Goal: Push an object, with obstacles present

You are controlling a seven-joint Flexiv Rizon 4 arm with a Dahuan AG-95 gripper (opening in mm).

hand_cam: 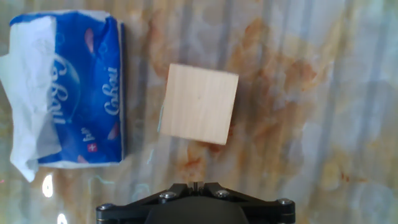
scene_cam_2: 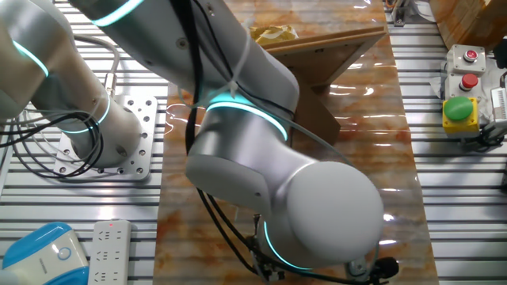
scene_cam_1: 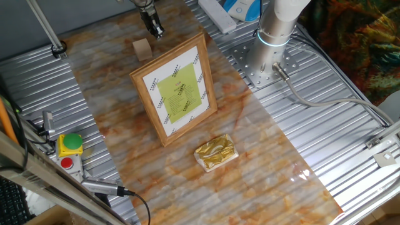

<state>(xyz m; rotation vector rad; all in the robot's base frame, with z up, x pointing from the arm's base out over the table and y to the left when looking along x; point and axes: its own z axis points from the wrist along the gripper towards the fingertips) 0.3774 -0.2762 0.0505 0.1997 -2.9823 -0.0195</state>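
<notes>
The small light-tan wooden block (scene_cam_1: 142,48) sits on the marbled table top near its far end. In the hand view the block (hand_cam: 199,102) lies just ahead of my gripper (hand_cam: 196,184), with a small gap between them. The two jaws are pressed together with nothing between them. In one fixed view the gripper (scene_cam_1: 152,25) hangs just beyond and to the right of the block. The picture frame (scene_cam_1: 177,89) stands in front of the block, and the gold foil packet (scene_cam_1: 215,152) lies nearer the front. The arm hides the block in the other fixed view.
A blue and white tissue pack (hand_cam: 68,93) lies left of the block in the hand view. The frame's back (scene_cam_2: 333,55) and the foil packet (scene_cam_2: 274,33) show past the arm. An emergency stop box (scene_cam_1: 70,145) and a power strip (scene_cam_1: 217,14) sit off the mat.
</notes>
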